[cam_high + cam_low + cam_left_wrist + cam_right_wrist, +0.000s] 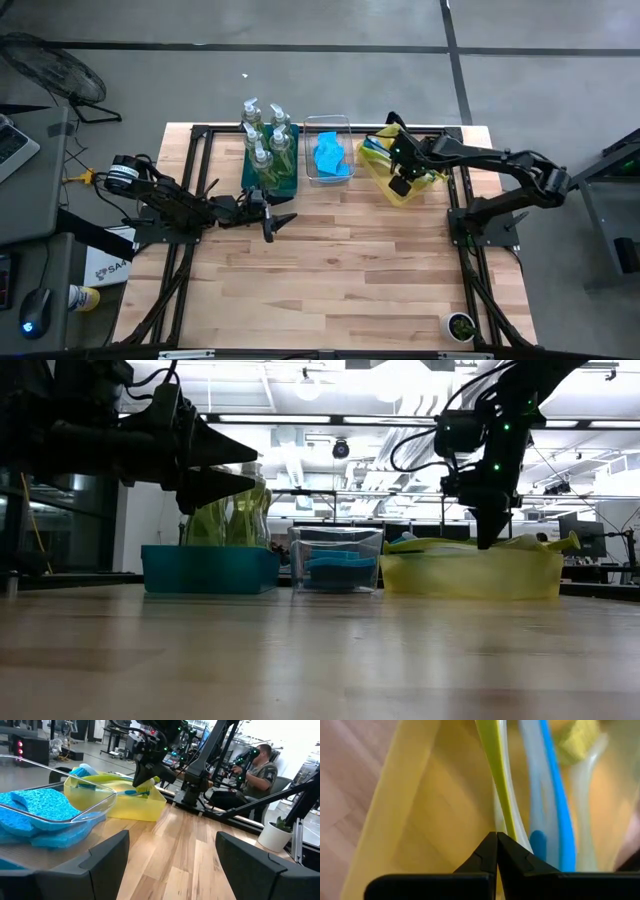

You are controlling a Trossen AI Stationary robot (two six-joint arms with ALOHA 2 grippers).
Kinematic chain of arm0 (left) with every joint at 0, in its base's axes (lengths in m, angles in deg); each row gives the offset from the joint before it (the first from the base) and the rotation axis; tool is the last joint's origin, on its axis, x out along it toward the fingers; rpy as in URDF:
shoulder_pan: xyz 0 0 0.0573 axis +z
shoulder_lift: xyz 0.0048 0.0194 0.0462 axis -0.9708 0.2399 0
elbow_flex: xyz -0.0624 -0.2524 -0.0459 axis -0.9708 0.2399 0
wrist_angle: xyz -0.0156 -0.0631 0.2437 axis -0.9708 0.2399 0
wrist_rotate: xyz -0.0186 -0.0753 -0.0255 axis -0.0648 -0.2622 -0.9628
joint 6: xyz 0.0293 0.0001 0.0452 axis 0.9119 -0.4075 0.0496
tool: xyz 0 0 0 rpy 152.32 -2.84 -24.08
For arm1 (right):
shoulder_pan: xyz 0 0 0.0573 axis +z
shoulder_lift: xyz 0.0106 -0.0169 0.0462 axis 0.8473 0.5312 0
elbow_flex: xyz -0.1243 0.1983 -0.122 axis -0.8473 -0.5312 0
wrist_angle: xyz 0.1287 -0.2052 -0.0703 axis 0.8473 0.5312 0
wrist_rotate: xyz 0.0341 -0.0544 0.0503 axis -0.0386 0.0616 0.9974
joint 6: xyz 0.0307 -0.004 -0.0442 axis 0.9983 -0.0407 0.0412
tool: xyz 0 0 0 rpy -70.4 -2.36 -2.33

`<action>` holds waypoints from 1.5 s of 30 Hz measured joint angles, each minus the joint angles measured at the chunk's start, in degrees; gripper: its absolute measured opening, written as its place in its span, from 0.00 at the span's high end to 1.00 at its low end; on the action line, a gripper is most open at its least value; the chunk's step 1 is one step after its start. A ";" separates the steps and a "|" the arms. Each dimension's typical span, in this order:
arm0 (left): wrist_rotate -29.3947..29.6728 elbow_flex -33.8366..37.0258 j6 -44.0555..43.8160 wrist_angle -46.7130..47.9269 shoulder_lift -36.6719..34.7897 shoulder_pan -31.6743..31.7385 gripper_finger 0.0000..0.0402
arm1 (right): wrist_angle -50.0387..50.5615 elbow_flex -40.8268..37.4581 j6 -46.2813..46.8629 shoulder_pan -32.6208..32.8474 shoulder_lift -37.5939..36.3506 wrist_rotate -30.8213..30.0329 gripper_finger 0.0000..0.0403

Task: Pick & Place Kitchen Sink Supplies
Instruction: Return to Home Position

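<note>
At the table's far edge stand three bins. The teal bin (283, 186) holds clear pump bottles (264, 133) of yellow-green soap. The clear bin (343, 126) holds blue sponges (330, 158). The yellow bin (384, 182) holds long-handled dish brushes (555, 795), blue and yellow-green. My right gripper (496, 836) points steeply down into the yellow bin, shut, its tips beside a yellow-green brush handle (496, 765). My left gripper (284, 218) hovers level just in front of the teal bin, open with nothing between its fingers (107, 855). My right gripper's fingertips meet right beside the yellow-green brush handle (507, 822), coming from above along its length. The fingers hide the spot, so I cannot tell whether they touch or hold the handle. The brushes lie in the yellow bin.
A small potted plant (460, 325) stands near the table's front right corner. Black frame rails (195, 180) run along the left and right sides. Bare wooden tabletop (350, 270) stretches in front of the bins. A person (260, 770) sits beyond the table.
</note>
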 joint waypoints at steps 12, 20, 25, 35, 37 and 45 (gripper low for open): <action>-0.06 0.00 -1.05 0.21 0.02 0.00 0.28 | -3.37 0.04 0.21 -0.35 1.60 2.51 1.00; -0.20 0.00 -4.37 -0.99 -1.27 -0.01 0.28 | -5.65 0.04 0.62 1.54 -8.39 7.32 1.00; -1.98 -0.02 -5.07 -0.84 -6.75 -0.11 0.28 | -5.08 0.04 1.22 4.45 -20.11 11.20 1.00; 0.30 -1.55 1.99 15.80 -25.95 -3.07 0.28 | -2.76 0.04 4.19 15.69 -39.41 12.82 1.00; 1.66 -3.11 3.54 25.44 -31.06 -4.06 0.28 | -1.68 0.03 4.51 18.28 -41.02 11.46 1.00; 10.37 -6.16 3.96 56.43 -50.22 -10.47 0.28 | -18.99 -17.44 7.79 28.43 -48.07 9.09 1.00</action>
